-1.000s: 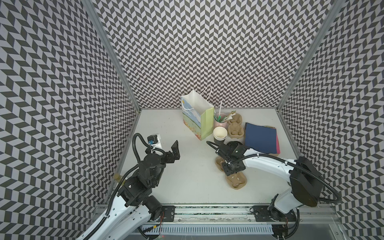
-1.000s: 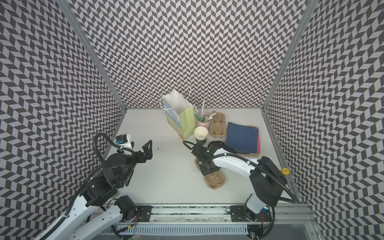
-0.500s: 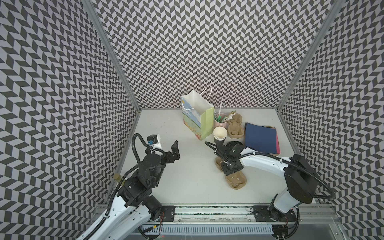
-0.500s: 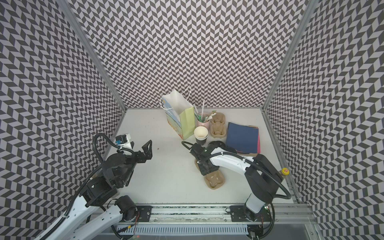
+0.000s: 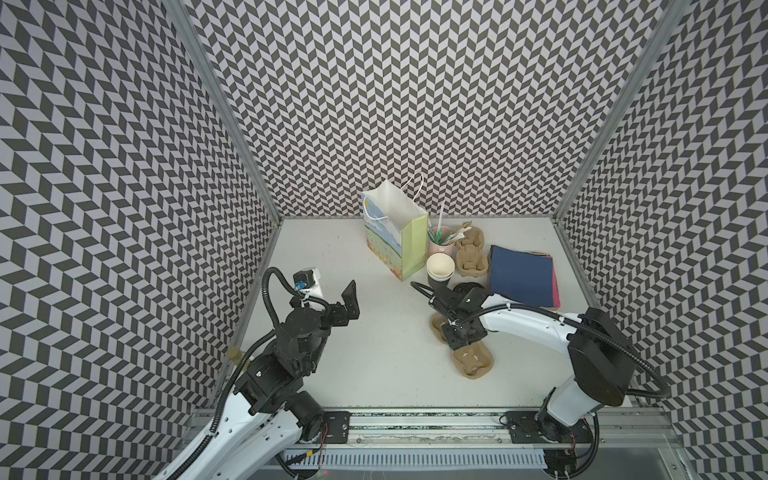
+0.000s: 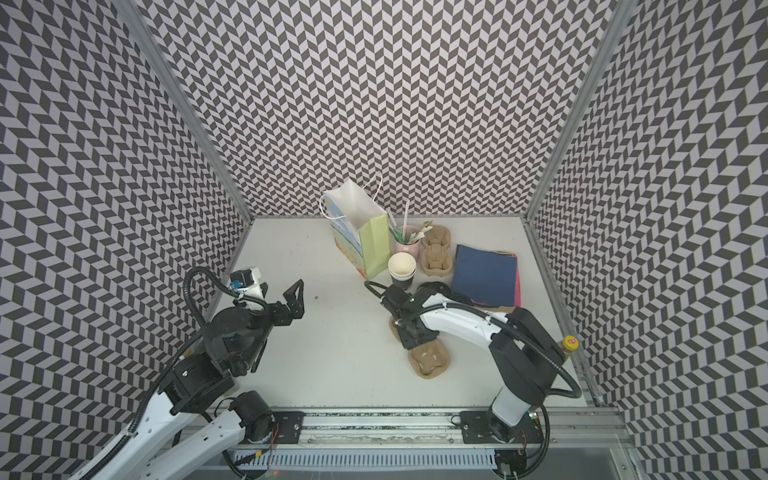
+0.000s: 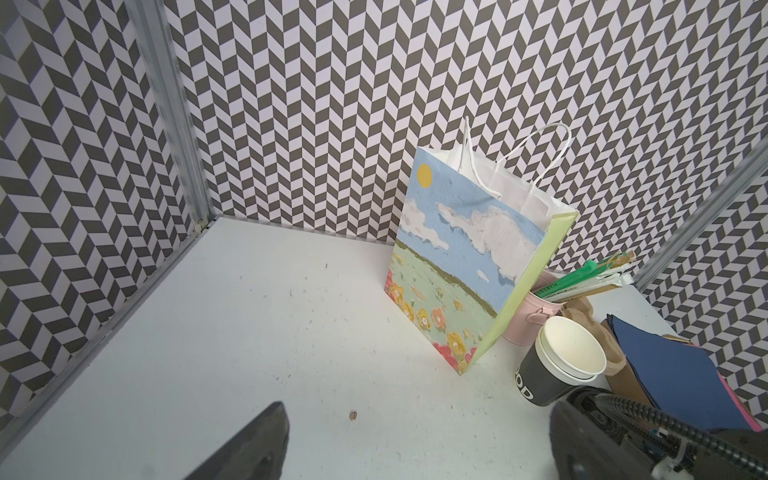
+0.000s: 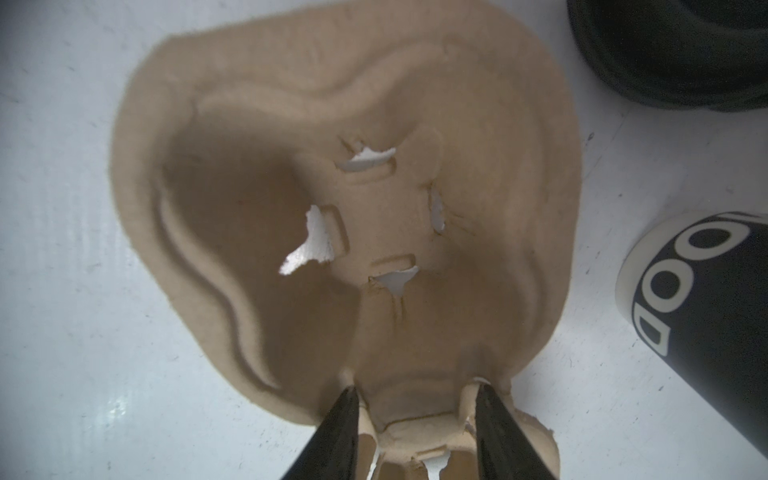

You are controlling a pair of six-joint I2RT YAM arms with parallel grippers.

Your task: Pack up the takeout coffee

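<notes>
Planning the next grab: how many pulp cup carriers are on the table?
2. The front carrier lies under the right gripper; the back carrier sits beside the pink straw cup. It may be a stack, so more could be hidden.

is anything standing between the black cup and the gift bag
Nothing visible. The black cup stands upright right beside the green side of the gift bag, with only a sliver of bare table between them, and the bag's mouth is open on top.
</notes>
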